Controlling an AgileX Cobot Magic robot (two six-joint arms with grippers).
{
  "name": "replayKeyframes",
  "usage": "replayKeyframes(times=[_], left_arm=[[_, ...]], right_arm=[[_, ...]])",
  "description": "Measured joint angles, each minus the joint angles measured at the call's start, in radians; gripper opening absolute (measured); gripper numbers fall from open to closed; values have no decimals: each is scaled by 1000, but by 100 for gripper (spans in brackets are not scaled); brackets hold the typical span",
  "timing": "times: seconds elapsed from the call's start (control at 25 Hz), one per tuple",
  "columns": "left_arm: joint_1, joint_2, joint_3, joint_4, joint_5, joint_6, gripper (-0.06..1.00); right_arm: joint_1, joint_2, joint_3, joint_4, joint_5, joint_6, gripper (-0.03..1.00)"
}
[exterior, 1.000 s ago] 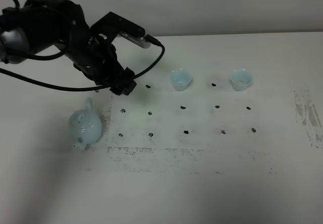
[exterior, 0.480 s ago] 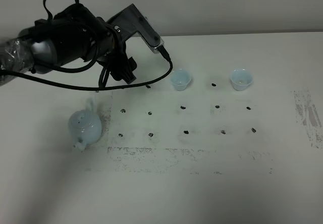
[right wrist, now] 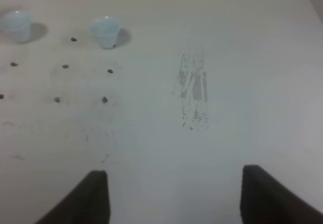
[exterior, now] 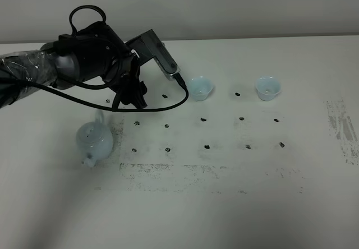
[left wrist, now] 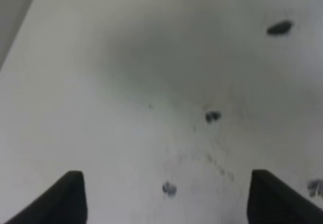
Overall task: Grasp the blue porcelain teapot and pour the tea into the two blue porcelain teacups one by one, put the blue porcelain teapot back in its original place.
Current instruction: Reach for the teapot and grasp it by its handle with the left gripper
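Rotated since a second ago, the left pincer [left wrist: 166,196] hovers beyond the blue porcelain teapot [exterior: 94,142], jaws apart, empty. It stands on the tabletop [exterior: 224,215], at left; two teacups [exterior: 200,88] [exterior: 267,87] sit well right. Right pincer [right wrist: 174,191] also apart.

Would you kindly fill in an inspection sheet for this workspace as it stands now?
Surface: white table, a grid of dark marks, a scuffed patch at the right.
Job's things: blue teapot upright at the left, untouched; left teacup and right teacup upright, apart, at the back.
Clutter: nothing seen.
Grippers: left gripper open, empty, above the table behind the teapot; right gripper open, empty.
Cables: black cable hangs looped off the left arm.
Surroundings: plain wall behind.
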Motion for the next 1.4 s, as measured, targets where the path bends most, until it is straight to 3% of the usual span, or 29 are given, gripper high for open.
replayKeyframes(times=[0.36, 1.08, 1.4], left_arm=[[20, 0, 0, -7, 174, -1, 55], [23, 0, 0, -43, 265, -4, 54], [43, 0, 0, 7, 311, -117, 54]], right_arm=[[0, 0, 0, 0, 0, 0, 57], [0, 0, 0, 0, 0, 0, 57], [0, 0, 0, 0, 0, 0, 57]])
